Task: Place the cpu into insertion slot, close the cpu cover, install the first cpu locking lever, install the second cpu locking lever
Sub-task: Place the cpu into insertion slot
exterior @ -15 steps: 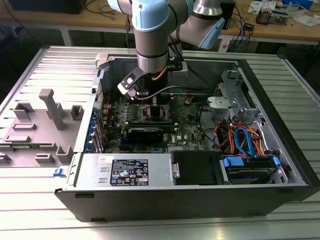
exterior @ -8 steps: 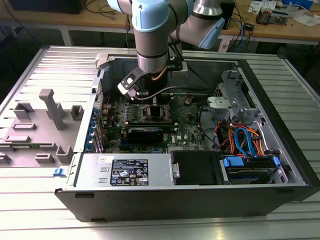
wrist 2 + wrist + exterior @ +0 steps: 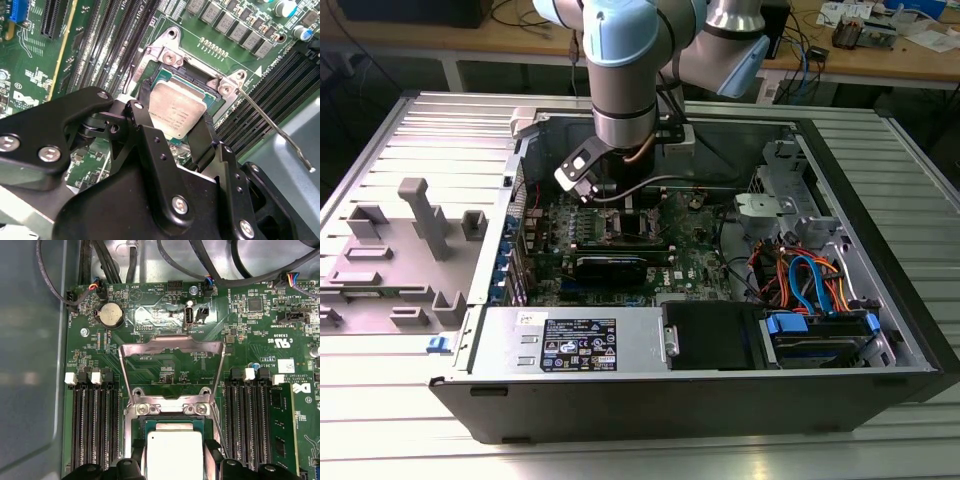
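we see gripper (image 3: 175,111) clamped narrow on the cpu (image 3: 174,454), chip sitting at the insertion slot (image 3: 172,420), cpu cover (image 3: 172,343) flipped open beside it, locking lever (image 3: 270,125) unlatched

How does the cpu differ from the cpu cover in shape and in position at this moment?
The cpu is a solid plate, while the cover is a thin frame with a large cut-out through which green board shows. The cpu sits at the slot, while the cover is swung open, off the slot. Both are silvery metal and roughly square.
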`<state>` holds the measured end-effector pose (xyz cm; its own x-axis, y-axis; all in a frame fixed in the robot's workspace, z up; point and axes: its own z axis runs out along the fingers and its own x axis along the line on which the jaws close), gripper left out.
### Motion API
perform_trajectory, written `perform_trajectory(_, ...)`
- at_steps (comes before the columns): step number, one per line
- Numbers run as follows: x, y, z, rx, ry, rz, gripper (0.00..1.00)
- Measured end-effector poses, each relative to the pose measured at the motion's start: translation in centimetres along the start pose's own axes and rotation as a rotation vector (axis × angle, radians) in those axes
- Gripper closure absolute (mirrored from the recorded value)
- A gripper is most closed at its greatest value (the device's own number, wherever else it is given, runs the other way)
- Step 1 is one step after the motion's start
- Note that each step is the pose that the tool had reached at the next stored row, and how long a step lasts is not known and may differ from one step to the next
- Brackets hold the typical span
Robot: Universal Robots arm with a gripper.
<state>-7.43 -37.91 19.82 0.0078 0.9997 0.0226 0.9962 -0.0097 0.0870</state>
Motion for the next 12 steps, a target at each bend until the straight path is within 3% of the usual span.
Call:
perform_trajectory(1,0.0,0.0,0.0,0.0001,0.0024,0.0,0.46)
perform_trajectory(2,-0.01,0.0,-0.01,0.0003,0.0096,0.001,0.46)
perform_trajectory(5,-0.06,0.0,0.03,0.0002,0.0194,0.002,0.46)
perform_trajectory(12,-0.42,0.0,0.05,0.0003,0.0204,0.002,0.46)
